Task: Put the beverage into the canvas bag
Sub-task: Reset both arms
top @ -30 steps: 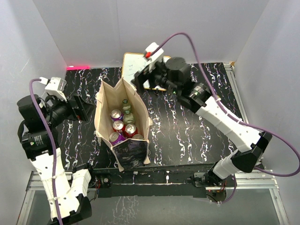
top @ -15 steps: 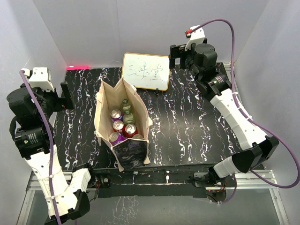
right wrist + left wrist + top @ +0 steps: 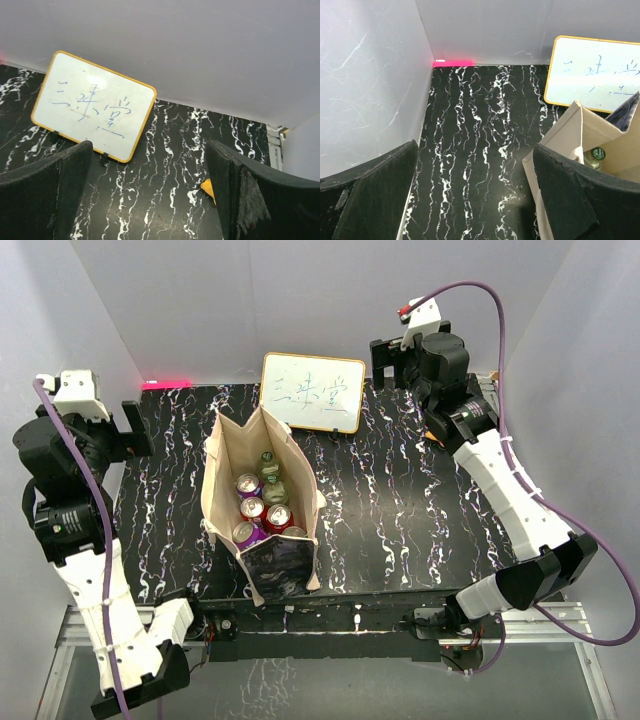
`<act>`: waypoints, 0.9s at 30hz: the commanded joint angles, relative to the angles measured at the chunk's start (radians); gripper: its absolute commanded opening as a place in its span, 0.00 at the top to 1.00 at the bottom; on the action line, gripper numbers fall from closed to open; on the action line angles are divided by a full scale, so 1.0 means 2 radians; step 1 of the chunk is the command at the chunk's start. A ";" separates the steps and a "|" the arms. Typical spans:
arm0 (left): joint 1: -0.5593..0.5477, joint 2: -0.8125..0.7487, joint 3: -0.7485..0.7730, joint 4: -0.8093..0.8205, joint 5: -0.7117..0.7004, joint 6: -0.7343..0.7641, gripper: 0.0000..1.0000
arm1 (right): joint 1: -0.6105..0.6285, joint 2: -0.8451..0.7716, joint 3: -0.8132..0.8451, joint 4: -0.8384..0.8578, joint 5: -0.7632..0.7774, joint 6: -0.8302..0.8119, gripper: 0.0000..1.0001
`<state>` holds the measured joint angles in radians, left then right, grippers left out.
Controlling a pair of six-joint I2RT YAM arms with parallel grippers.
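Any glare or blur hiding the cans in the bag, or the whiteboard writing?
Top external: even light, cans sharp inside the canvas bag, no glare. Left wrist: whiteboard cropped at the right edge, writing faint. Right wrist: writing legible, slight sheen near its top.

Bright, even overhead light; soft shadows, sharp focus throughout.

Open canvas bag (image 3: 226, 455), cans (image 3: 252, 508) inside
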<state>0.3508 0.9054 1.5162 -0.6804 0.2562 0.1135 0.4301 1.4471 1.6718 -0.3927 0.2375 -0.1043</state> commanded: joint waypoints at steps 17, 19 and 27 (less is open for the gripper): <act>0.002 0.045 0.009 0.030 0.013 -0.072 0.03 | -0.045 -0.015 0.083 -0.188 -0.054 0.058 0.01; 0.002 0.045 0.019 0.019 0.010 -0.062 0.03 | -0.045 -0.032 0.072 -0.187 -0.074 0.051 0.01; 0.003 0.004 -0.011 0.043 0.013 -0.039 0.07 | -0.045 -0.120 0.024 -0.172 -0.122 0.008 0.01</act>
<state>0.3508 0.9791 1.5276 -0.6315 0.2928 0.0238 0.3401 1.3258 1.7519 -0.7837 0.0689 -0.0360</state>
